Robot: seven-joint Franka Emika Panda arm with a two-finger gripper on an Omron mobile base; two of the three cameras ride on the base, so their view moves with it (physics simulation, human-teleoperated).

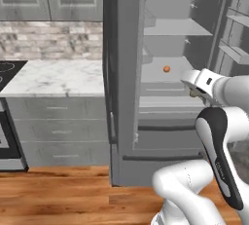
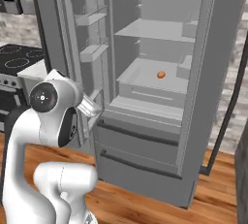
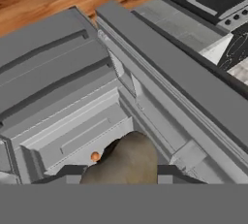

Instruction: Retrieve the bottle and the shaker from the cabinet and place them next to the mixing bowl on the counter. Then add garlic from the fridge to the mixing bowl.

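One garlic bulb (image 3: 127, 162) sat pinched in the gripper (image 3: 121, 172) before the open fridge (image 1: 170, 34), whose shelf (image 2: 145, 75) carried a small orange item (image 2: 161, 74).

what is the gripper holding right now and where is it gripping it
The gripper holds a brownish garlic bulb, pinched at its lower sides between the two fingers, in front of the open fridge.

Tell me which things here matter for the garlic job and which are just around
For the job:
garlic, held in the gripper
fridge, doors open

Just around:
small orange item on a fridge shelf
stove
marble counter
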